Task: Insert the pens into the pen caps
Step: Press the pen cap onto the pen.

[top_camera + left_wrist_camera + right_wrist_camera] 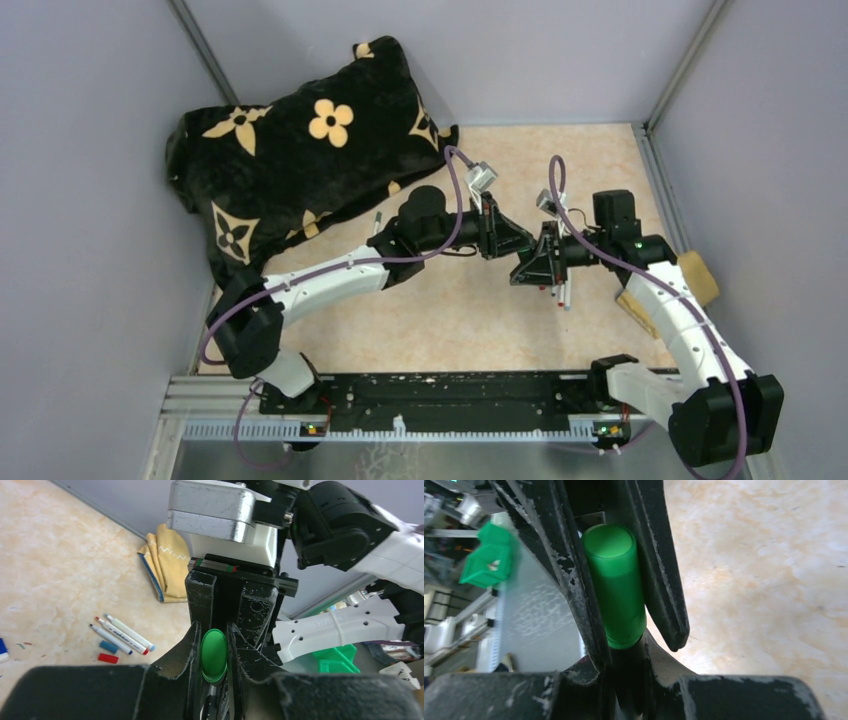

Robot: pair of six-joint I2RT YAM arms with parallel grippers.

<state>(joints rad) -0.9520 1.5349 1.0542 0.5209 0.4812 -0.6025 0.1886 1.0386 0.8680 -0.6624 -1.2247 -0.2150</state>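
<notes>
My two grippers meet nose to nose above the middle of the table, left gripper (pixel 503 240) against right gripper (pixel 536 258). A bright green pen cap (pixel 615 585) stands out of my right gripper (pixel 621 649), which is shut on the dark barrel of a black pen (pixel 629 680) under the cap. In the left wrist view the cap's closed green end (pixel 214 655) faces the camera, and my left gripper (pixel 214 628) is shut on its sides. Three white pens (pixel 122 632) lie on the table with a blue cap (pixel 108 646) and a red cap (pixel 108 658) beside them.
A black cushion with tan flowers (pixel 300 160) fills the far left corner. A folded yellow cloth sits by the right arm. The loose pens (pixel 562 292) lie just in front of the grippers. Grey walls surround the table.
</notes>
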